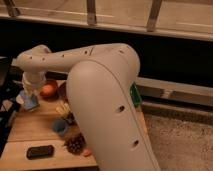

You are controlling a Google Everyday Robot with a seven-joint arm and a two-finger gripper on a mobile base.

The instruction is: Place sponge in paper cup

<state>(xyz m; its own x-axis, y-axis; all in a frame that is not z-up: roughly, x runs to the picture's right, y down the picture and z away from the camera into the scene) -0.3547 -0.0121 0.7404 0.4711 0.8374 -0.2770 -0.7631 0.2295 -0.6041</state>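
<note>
My gripper is at the left of the wooden table, at the end of the big white arm that fills the middle of the view. It is shut on a light blue sponge and holds it well above the table's back left part. A small blue-grey cup stands on the table to the right of the gripper and nearer to me, apart from the sponge. I cannot tell whether it is the paper cup.
An orange fruit and a brown bowl lie right of the gripper. Yellow pieces, a pinecone and a flat black object are nearer. A sliver of green tray shows behind the arm.
</note>
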